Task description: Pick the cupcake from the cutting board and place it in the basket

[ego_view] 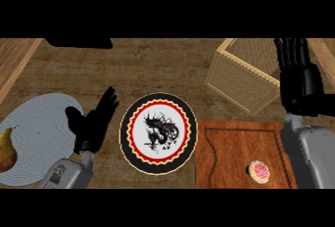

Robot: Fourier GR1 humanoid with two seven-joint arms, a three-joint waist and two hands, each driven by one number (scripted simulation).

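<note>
Wooden bench, and the cupcake sits on the board, not yet picked. Right hand is beside the basket, fingers straight, empty; left hand rests open.

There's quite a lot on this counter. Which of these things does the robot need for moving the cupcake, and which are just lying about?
Part of the job:
- cupcake, sitting on the board
- cutting board
- basket, beyond the board

Just lying about:
- patterned plate, left of the board
- grey plate, far left
- pear on the grey plate, partly cut off by the view's edge
</note>
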